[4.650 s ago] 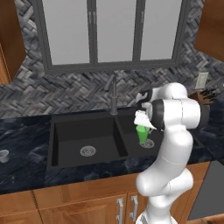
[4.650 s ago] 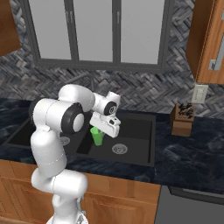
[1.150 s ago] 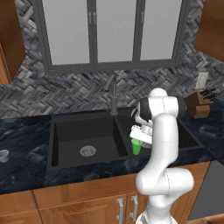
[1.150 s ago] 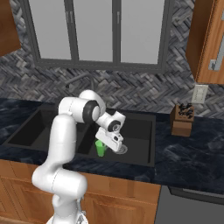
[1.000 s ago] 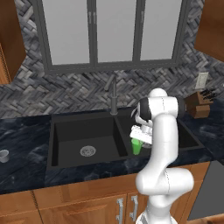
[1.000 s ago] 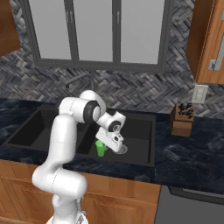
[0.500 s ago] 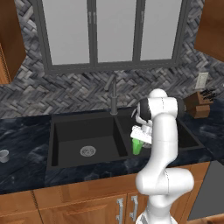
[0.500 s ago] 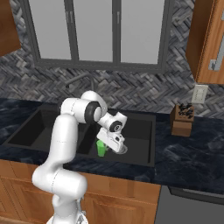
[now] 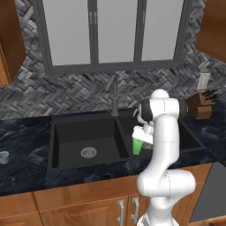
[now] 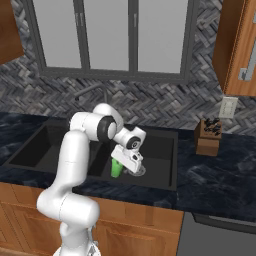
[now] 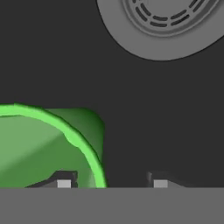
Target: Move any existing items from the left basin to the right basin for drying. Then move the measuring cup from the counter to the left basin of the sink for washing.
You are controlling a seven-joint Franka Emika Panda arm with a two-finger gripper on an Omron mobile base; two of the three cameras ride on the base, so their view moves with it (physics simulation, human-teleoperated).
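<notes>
Double black sink [image 9: 55, 132] set in dark marbled counter [image 9: 22, 154] beneath a three-pane window. Slim faucet [image 9: 114, 95] at 12 o'clock of the centre divider.

Green tumbler [image 9: 137, 145] upright in the right basin [image 10: 165, 150], just right of the divider, mouth up. Seen from the right base view at the near left part of that basin [image 10: 116, 168], with the round steel drain [image 10: 138, 171] just beside it at 3 o'clock. In the hand view, tumbler rim [image 11: 52, 144] at 8 o'clock, drain [image 11: 164, 22] at 12 to 1 o'clock, bare basin floor between them.

Gripper [image 9: 143, 133] directly above the tumbler, pointing down. In the hand view, gripper [image 11: 112, 181] with jaws parted: one fingertip [image 11: 64, 182] inside the tumbler's mouth, the other [image 11: 159, 183] outside the wall and clear of it. Wall between the two tips, not pinched. Contact of the inner tip with the wall not determinable.

Left basin [image 9: 88, 141] holding its own steel drain [image 9: 88, 152] at centre floor.

Measuring cup [image 9: 4, 156] on the counter at 9 o'clock of the sink, well apart from the arm.

Knife block [image 9: 202, 105] on the counter at 2 o'clock of the sink.
</notes>
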